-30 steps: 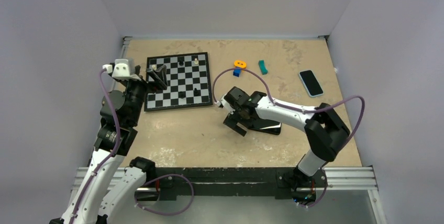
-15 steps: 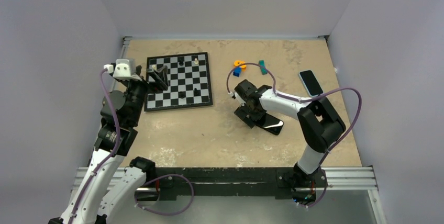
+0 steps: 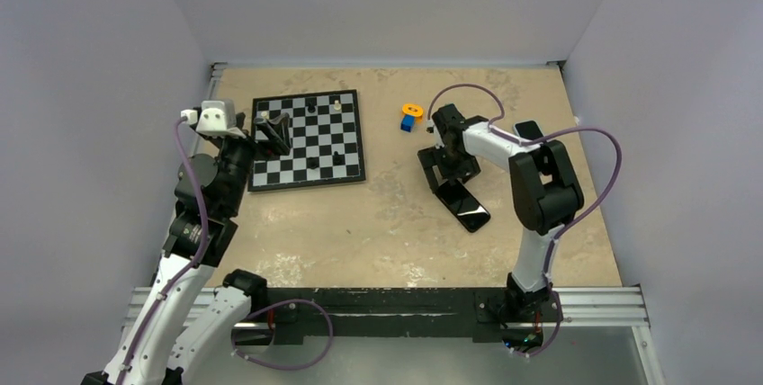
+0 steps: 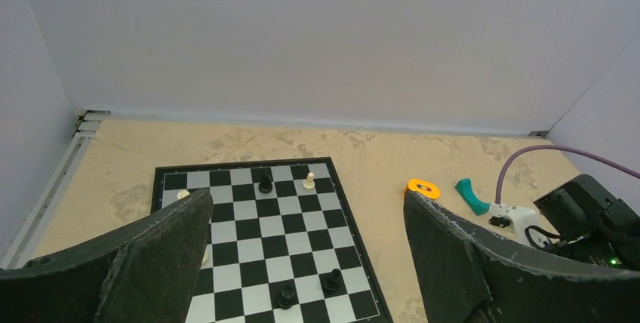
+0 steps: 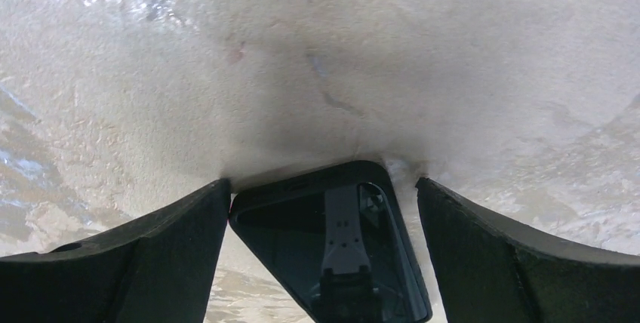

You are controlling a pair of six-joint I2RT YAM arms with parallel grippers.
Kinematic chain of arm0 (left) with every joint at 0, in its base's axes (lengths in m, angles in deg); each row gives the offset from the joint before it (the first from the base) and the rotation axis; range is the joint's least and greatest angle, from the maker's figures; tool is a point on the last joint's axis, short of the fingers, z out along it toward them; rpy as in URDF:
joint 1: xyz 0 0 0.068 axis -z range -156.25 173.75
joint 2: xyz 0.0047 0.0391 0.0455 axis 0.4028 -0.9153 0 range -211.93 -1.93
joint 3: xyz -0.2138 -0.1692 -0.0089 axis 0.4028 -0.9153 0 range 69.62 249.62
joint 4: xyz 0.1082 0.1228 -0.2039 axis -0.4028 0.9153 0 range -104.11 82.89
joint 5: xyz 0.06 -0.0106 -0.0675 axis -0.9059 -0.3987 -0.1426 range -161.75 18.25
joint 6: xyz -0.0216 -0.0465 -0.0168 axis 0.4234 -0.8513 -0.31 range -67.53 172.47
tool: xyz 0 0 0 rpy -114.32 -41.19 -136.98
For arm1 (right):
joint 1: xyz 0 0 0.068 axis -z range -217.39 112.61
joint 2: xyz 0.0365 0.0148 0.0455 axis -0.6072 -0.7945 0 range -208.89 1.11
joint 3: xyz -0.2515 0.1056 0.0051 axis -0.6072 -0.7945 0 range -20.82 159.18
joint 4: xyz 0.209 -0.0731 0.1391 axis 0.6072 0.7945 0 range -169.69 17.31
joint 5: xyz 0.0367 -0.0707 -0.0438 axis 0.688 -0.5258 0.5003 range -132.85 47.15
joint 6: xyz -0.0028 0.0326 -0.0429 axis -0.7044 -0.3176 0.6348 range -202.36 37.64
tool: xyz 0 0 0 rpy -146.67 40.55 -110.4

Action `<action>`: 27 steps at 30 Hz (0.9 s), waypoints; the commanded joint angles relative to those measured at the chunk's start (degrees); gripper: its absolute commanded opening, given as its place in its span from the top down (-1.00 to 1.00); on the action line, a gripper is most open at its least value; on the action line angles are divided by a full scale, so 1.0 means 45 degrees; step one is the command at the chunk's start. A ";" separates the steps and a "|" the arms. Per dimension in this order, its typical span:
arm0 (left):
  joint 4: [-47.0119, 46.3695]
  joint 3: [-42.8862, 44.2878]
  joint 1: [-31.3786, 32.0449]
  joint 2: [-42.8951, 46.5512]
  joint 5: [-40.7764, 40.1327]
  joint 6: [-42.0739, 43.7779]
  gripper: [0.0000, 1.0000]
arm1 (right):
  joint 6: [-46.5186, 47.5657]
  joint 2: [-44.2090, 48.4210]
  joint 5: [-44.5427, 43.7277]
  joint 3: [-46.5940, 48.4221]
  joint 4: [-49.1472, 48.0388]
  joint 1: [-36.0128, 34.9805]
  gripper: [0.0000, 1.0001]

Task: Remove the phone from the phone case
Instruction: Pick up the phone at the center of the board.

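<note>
Overhead and wrist views of the two arms at a sand-coloured table (image 3: 360, 223).

The black phone (image 3: 471, 211) lies flat, screen up, right of the table's centre. It is set diagonally, with its near end turned toward the right edge. In the right wrist view a dark rim surrounds its glossy screen (image 5: 340, 255). Whether that rim is a separate case cannot be told.

The right pincer (image 3: 445, 178) is lowered over the phone's far end with its fingers (image 5: 151, 263) spread wide, one on either side of that end. It grips nothing.

The left pincer (image 3: 272, 129) is raised over the left edge of the chessboard (image 3: 308, 138), which sits toward the far left corner. Its fingers (image 4: 151, 263) are also spread wide and hold nothing. A few chess pieces (image 4: 266, 182) stand on the board.

Between the board and the right arm, near the far edge, an orange ring (image 3: 412, 110) lies just beside a blue block (image 3: 408, 123). A teal piece (image 4: 472, 196) shows in the left wrist view only. A second phone (image 3: 527, 126), partly hidden by the right arm, lies near the far right corner.
</note>
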 commanded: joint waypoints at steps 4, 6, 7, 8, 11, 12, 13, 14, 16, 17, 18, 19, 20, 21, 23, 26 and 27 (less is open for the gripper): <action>-0.0159 0.0566 0.0098 -0.0109 -0.0021 -0.0303 -1.00 | -0.1363 0.0261 0.0094 -0.0831 -0.0328 0.0274 -0.94; -0.0125 0.0582 0.0097 -0.0133 0.0039 -0.0329 -1.00 | -0.1371 0.0384 -0.0406 -0.1035 -0.0280 0.0263 -0.95; -0.0124 0.0592 0.0098 -0.0159 0.0050 -0.0345 -1.00 | -0.1454 0.0468 -0.0608 -0.1220 -0.0304 0.0263 -0.95; -0.0107 0.0588 0.0098 -0.0174 0.0046 -0.0349 -1.00 | -0.1525 0.0566 -0.0662 -0.1429 -0.0368 0.0263 -0.95; -0.0105 0.0605 0.0098 -0.0203 0.0041 -0.0364 -1.00 | -0.1629 0.0954 -0.0843 -0.1918 -0.0491 0.0251 -0.95; -0.0080 0.0610 0.0093 -0.0226 0.0067 -0.0386 -1.00 | -0.1598 0.1142 -0.0958 -0.1973 -0.0467 0.0222 -0.95; -0.0075 0.0612 0.0097 -0.0246 0.0112 -0.0393 -1.00 | -0.1565 0.1402 -0.0926 -0.2045 -0.0498 0.0207 -0.96; -0.0084 0.0613 0.0098 -0.0261 0.0142 -0.0421 -1.00 | -0.1551 0.1491 -0.0788 -0.2067 -0.0483 0.0205 -0.97; -0.0056 0.0659 0.0098 -0.0308 0.0185 -0.0446 -1.00 | -0.1495 0.1463 -0.0855 -0.2041 -0.0332 0.0204 -0.97; -0.0020 0.0677 0.0098 -0.0300 0.0188 -0.0447 -1.00 | -0.1482 0.1381 -0.0908 -0.2032 -0.0197 0.0195 -0.97; -0.0010 0.0675 0.0095 -0.0267 0.0205 -0.0474 -1.00 | -0.1499 0.1315 -0.0915 -0.2072 -0.0184 0.0196 -0.97; 0.0003 0.0674 0.0098 -0.0229 0.0207 -0.0509 -1.00 | -0.1572 0.1260 -0.0950 -0.2126 -0.0192 0.0186 -0.96; 0.0005 0.0677 0.0098 -0.0183 0.0217 -0.0533 -1.00 | -0.1718 0.1195 -0.1037 -0.2128 -0.0164 0.0175 -0.94; 0.0008 0.0677 0.0125 -0.0145 0.0226 -0.0526 -1.00 | -0.1915 0.1177 -0.1187 -0.2128 -0.0160 0.0149 -0.91; 0.0030 0.0721 0.0263 -0.0131 0.0227 -0.0372 -0.99 | -0.2508 0.1163 -0.1406 -0.2095 -0.0122 0.0147 -0.79; 0.0089 0.0790 0.0576 -0.0214 0.0451 -0.0284 -0.95 | -0.3332 0.1337 -0.0543 -0.2176 -0.0614 0.0146 -0.30; 0.0090 0.0818 0.0687 -0.0271 0.0636 -0.0273 -0.94 | -0.3662 0.1453 -0.0078 -0.2313 -0.0978 0.0151 -0.15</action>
